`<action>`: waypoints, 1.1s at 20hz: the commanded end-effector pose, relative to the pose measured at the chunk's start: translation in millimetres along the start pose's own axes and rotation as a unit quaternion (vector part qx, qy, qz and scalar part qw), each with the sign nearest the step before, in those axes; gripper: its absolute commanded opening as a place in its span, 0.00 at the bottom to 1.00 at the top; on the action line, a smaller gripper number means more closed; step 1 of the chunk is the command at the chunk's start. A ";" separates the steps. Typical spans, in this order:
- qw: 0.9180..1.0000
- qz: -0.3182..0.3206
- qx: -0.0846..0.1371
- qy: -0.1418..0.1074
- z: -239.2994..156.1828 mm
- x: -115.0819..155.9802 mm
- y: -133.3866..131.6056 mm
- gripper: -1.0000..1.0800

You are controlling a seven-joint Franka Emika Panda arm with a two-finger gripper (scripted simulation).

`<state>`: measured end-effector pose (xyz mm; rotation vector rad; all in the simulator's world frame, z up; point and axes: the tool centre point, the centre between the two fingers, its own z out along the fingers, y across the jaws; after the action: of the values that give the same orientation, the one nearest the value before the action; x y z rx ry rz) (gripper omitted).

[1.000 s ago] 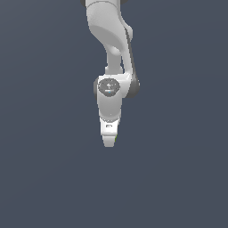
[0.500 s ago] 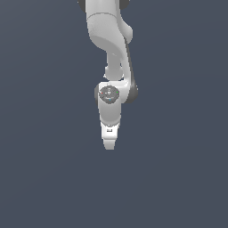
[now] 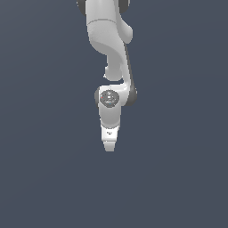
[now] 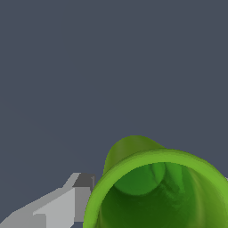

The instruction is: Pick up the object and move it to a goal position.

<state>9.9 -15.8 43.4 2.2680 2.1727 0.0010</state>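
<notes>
Wrist view first: you see the small bright green hollow cup-like cylinder (image 4: 151, 187) filling the near part of the frame, its open rim turned toward the camera, with one pale grey finger (image 4: 62, 207) of the white robot gripper (image 3: 109, 146) just beside its wall. Whether that finger actually touches the cup, and where the opposite finger stands, you cannot tell from here, so do not count the grip as confirmed; the cup's closeness to the camera suggests it sits between the jaws.

From the exterior view, you get the white jointed robot arm (image 3: 109, 40) hanging over the plain dark grey worktop (image 3: 40, 178), roughly central between its edges, wrist pointed down. The cup does not show in this view at all; the gripper body hides it.

Compare with half a second and a full second back: the arm's shoulder has drifted toward the exterior view's left, and the fingertips have moved down the frame only slightly. You may read that as a carry under way rather than an approach.

No goal marker shows in either view, so you cannot judge how much travel remains.
</notes>
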 end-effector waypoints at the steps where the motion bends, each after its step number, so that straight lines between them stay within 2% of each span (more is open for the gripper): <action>1: 1.000 0.000 0.001 0.000 0.9 0.0 -0.4 0.00; 12: 1.000 0.000 0.000 0.000 -6.2 4.0 3.5 0.00; 22: 1.000 0.000 0.000 0.001 -53.1 35.5 29.3 0.00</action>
<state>34.9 12.1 86.2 2.2699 2.1736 -0.0001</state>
